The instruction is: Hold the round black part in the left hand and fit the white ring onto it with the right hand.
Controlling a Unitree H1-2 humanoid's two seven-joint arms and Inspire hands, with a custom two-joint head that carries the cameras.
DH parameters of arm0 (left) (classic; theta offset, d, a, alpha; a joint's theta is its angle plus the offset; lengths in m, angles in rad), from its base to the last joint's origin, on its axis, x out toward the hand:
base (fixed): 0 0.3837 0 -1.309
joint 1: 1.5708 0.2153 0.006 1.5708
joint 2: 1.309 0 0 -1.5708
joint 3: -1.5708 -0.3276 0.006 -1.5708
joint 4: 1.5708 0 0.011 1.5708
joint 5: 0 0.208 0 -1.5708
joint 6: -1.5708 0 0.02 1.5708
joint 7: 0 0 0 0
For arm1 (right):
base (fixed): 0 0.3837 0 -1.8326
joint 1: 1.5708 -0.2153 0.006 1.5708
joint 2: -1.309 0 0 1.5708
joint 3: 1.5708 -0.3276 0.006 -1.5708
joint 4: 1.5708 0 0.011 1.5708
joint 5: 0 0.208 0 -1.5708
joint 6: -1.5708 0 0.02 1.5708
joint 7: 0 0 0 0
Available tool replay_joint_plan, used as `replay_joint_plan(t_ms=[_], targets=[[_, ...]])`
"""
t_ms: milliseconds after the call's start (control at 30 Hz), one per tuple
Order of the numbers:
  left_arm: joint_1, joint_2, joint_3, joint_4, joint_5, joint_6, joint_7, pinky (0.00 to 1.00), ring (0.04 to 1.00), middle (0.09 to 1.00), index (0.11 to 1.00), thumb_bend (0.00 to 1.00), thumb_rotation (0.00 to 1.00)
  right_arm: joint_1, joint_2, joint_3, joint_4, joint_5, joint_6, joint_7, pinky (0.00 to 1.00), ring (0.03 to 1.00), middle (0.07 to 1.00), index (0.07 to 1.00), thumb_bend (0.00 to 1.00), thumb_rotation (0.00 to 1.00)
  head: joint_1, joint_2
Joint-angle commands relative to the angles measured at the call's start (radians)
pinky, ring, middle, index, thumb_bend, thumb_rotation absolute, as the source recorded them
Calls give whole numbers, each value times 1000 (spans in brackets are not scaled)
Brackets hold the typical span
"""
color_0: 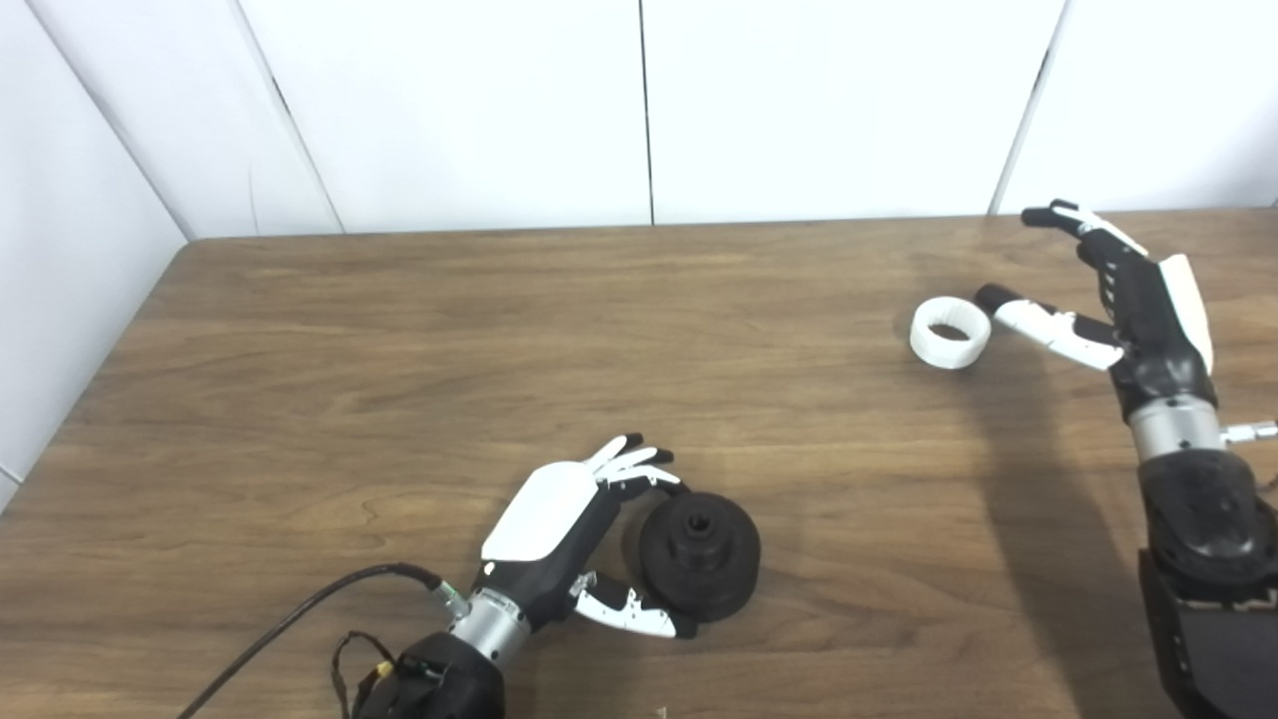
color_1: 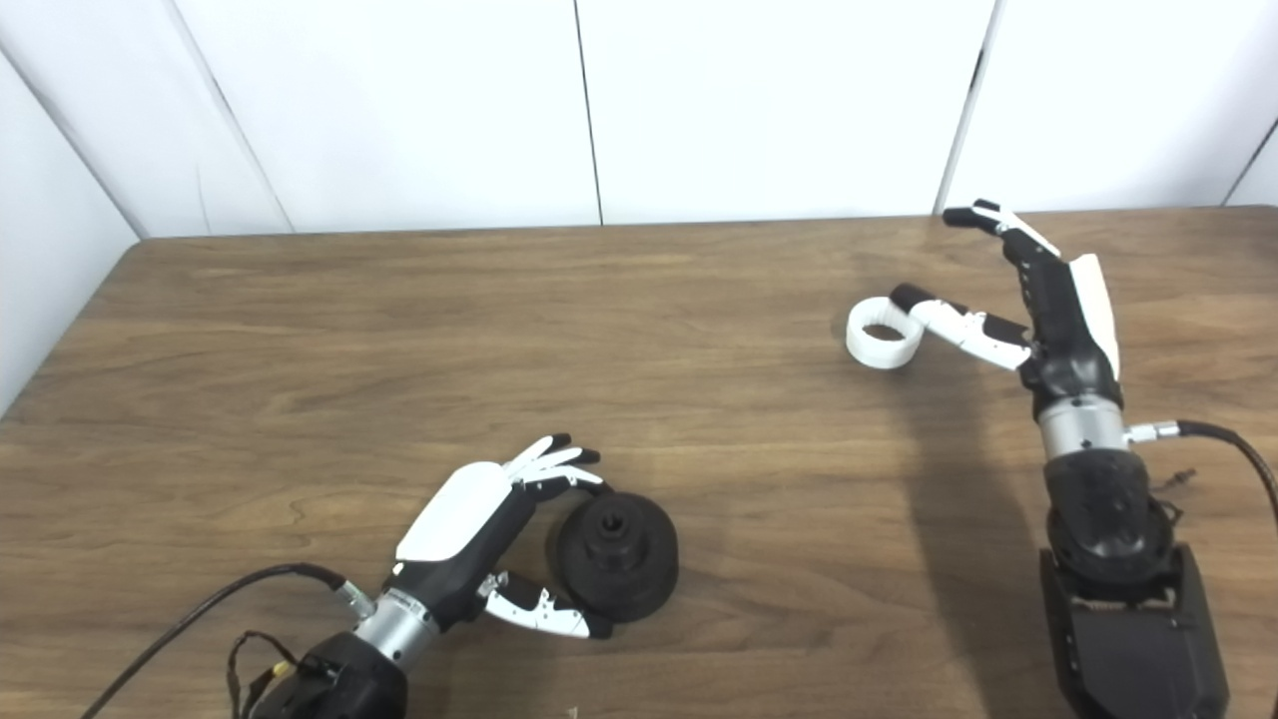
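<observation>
Reaching both ways at once. My left hand (color_0: 569, 534) cups the round black part (color_0: 699, 556) on the table (color_0: 419, 359) near the front edge, fingers and thumb spread around it, not yet clamped. My right hand (color_0: 1118, 300) is open, thumb tip beside the white ring (color_0: 950, 333) at far right. Best to close the left firmly before lifting, and bring fingers over the ring. Right eye view shows the thumb apparently touching the ring; left eye view suggests a slight gap.
</observation>
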Motion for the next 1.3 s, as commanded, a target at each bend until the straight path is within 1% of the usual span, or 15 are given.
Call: replay_joint_plan(t_ms=[0,167,233,333,467,633,733,933,1067,1267], targets=[[20,19,-4,7,37,12,-19,929,975,895,669,841,217,-63,-36,13,12,-41,-53,-6,993,971,915,758,900,366,-1,0],[21,21,-2,12,33,7,-16,921,975,894,667,846,209,-103,-79,57,85,-97,-38,15,991,999,934,770,984,391,-9,-5],[21,22,0,15,30,4,-15,916,974,895,666,848,213,-116,-91,70,109,-110,-37,23,988,1000,937,771,998,400,-11,-5],[19,22,2,15,27,8,-18,910,976,899,669,846,223,-134,-105,86,142,-125,-43,31,989,1000,941,768,1000,398,-13,-8],[16,22,4,22,24,-2,-9,906,974,898,666,849,201,-152,-115,103,179,-144,-48,31,990,1000,940,763,1000,386,-14,-13],[13,21,3,29,31,3,-6,909,974,899,668,847,199,-164,-117,112,193,-152,-44,39,989,1000,940,765,1000,383,-19,-20],[11,19,3,38,26,-2,-1,897,972,897,666,851,191,-171,-121,120,196,-154,-40,55,992,1000,941,769,1000,388,-19,-23],[8,16,3,38,26,2,0,895,975,899,670,847,210,-183,-126,132,203,-156,-25,84,1000,1000,942,780,1000,376,-17,-27],[11,16,5,40,23,-5,8,883,971,894,666,851,199,-197,-129,142,217,-156,-23,101,1000,1000,942,781,1000,374,-16,-28],[14,18,6,33,28,1,1,898,971,895,667,852,214,-227,-130,155,268,-162,-32,112,1000,1000,942,781,1000,378,-12,-30]])
